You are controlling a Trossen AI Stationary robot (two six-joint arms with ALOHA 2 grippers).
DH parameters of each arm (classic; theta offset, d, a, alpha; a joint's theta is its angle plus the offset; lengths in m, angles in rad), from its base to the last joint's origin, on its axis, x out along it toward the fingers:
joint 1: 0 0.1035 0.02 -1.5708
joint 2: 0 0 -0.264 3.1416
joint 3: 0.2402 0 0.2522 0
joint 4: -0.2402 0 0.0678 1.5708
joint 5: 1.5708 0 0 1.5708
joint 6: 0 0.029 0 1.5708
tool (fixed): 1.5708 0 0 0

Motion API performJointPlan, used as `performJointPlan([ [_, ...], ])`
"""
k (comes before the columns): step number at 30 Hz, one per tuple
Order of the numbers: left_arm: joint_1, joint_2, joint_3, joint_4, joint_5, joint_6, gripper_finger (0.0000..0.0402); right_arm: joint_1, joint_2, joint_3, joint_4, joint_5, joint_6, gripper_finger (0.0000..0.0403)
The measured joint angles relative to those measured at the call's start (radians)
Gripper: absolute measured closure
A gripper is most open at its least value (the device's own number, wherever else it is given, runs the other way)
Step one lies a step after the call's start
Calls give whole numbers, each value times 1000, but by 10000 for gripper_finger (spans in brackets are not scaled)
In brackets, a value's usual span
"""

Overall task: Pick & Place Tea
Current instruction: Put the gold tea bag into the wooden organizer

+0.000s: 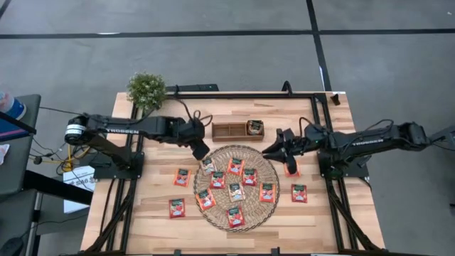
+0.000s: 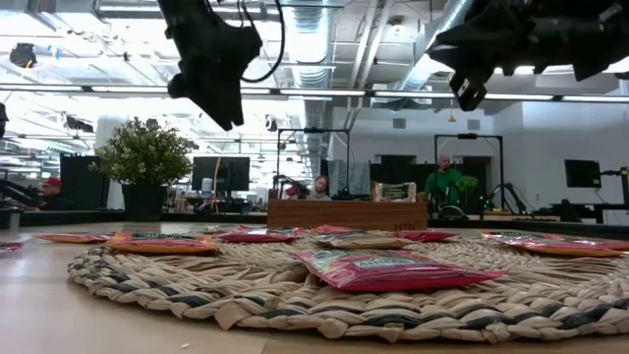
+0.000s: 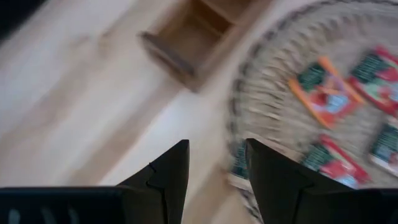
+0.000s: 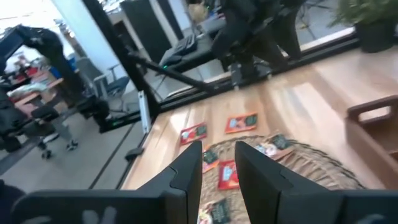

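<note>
Several red-orange tea sachets lie flat on the round woven mat, and others lie on the table to its left and right. One sachet stands in the right compartment of the wooden tray behind the mat. My left gripper hangs open above the mat's far left edge, nothing between its fingers. My right gripper hovers high over the mat's far right edge, pointing almost level; its fingers stand a little apart, with nothing between them.
A potted plant stands at the table's far left corner. Black frame rails run along both table sides and the far edge. People sit at desks in the room beyond the table.
</note>
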Motion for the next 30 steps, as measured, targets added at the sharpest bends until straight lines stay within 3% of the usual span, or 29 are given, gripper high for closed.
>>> performJointPlan([
  [6,-77,0,0,39,14,-29,251,62,0,4,-62,1,-15,316],
  [14,-91,65,0,36,8,-64,251,125,0,4,-79,2,-15,316],
  [22,-73,200,0,30,86,-41,251,121,0,4,-94,3,-19,316],
  [30,-35,214,0,-16,87,-3,251,91,0,4,-109,1,-22,316],
])
